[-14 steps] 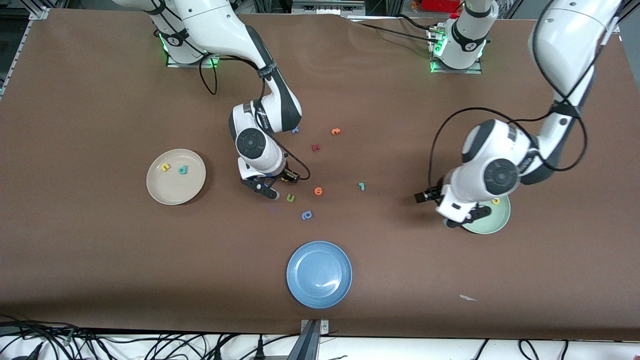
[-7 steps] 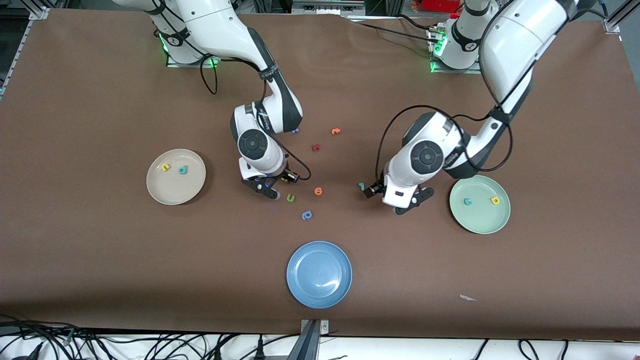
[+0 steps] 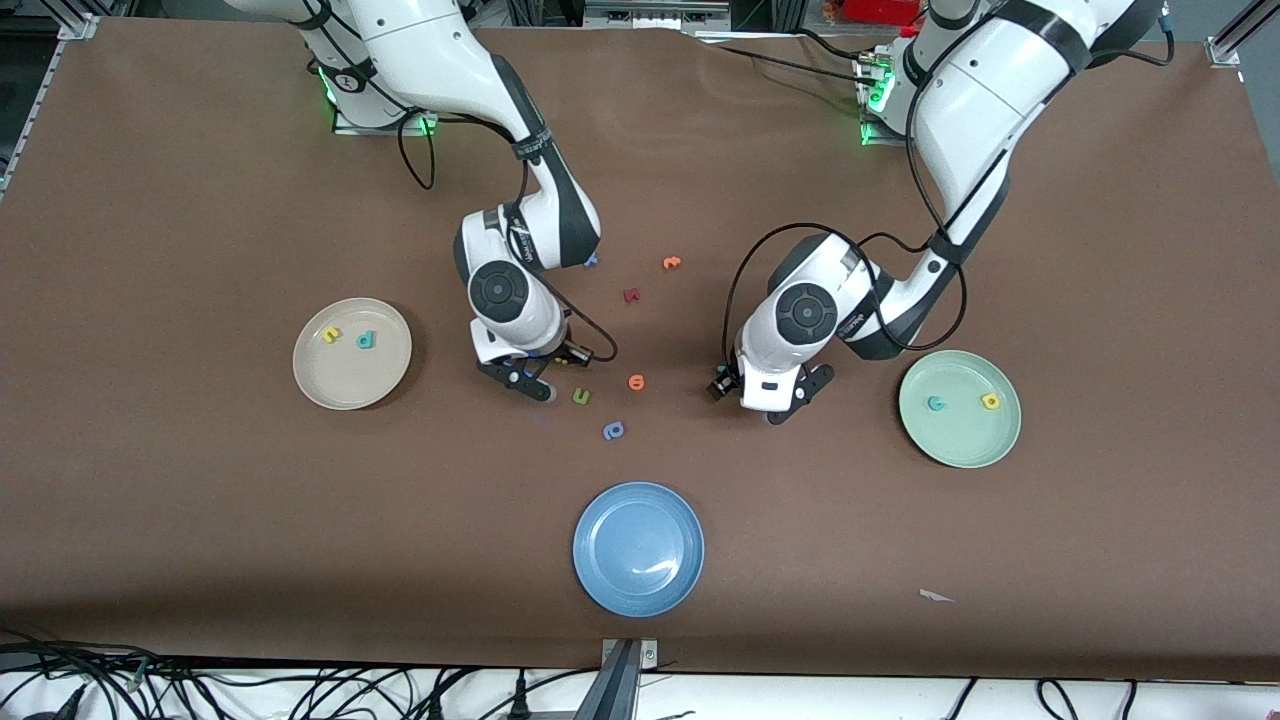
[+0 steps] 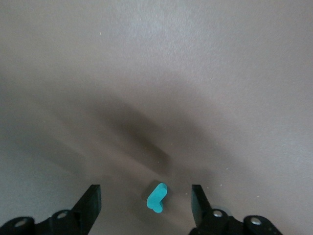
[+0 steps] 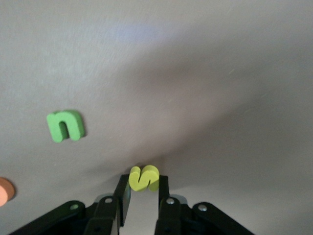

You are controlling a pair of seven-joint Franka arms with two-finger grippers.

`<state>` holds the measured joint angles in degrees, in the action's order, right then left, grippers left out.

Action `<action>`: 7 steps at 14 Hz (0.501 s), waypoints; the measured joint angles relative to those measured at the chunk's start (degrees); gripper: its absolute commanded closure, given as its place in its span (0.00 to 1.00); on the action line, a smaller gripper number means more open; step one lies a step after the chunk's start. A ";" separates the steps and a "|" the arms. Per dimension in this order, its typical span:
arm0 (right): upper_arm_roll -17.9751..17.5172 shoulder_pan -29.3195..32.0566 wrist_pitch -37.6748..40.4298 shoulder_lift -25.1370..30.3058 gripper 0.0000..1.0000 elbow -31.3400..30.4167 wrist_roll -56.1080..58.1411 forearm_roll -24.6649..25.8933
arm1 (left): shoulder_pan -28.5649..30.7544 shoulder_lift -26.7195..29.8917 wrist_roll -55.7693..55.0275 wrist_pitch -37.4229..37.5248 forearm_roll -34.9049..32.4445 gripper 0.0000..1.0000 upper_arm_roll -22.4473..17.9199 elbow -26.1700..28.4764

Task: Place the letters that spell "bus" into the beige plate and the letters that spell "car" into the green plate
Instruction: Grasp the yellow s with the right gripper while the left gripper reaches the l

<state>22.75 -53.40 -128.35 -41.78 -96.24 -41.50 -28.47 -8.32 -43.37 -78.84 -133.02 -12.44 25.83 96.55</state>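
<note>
the left arm is swinging in from the green plate (image 3: 960, 437): a second ago its wrist was covering that plate, now the left gripper (image 4: 145, 205) is sitting low over the bare table between the orange letter (image 3: 636, 382) and the green plate, fingers (image 4: 91, 203) standing wide apart either side of the thin teal r (image 4: 157, 197), not touching it. the r is lying flat on the table, hidden under the wrist in the front view. with the arm gone, the green plate is showing the teal c (image 3: 936, 403) and the yellow a (image 3: 990, 401) lying apart inside it.

the right arm is barely shifting. the right gripper (image 5: 143, 188) is down at the table beside the green u-shaped letter (image 3: 581, 397), toward the beige plate (image 3: 352, 390), and its fingers (image 5: 122, 192) are now pinched on the yellow s (image 5: 143, 177), which is lying flat between the pads, touching the table or just above it, cannot tell which.

the beige plate is holding the yellow u (image 3: 331, 335) and the teal b (image 3: 366, 340), side by side, not touching. the blue b/p-shaped letter (image 3: 613, 431) is lying nearer the front camera than the green one; the blue plate (image 3: 638, 590) is nearest the camera.
</note>
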 measured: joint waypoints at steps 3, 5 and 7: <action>5.72 -0.03 9.45 3.60 0.91 0.51 7.88 0.00 | -1.07 -0.22 -0.74 -0.02 0.00 0.28 -0.25 0.00; 10.07 0.05 15.42 5.53 0.91 0.46 14.73 0.00 | -1.70 -0.43 -0.71 -0.02 -0.25 0.31 -0.27 0.00; 14.12 0.16 19.46 5.86 0.91 0.16 22.55 0.00 | -2.00 -0.80 -0.72 -0.02 -2.68 0.32 -0.28 0.00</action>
<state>36.87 -53.23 -108.88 -35.93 -96.09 -18.95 -28.47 -10.32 -44.17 -79.55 -133.04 -15.12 25.55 96.55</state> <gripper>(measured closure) 0.731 0.317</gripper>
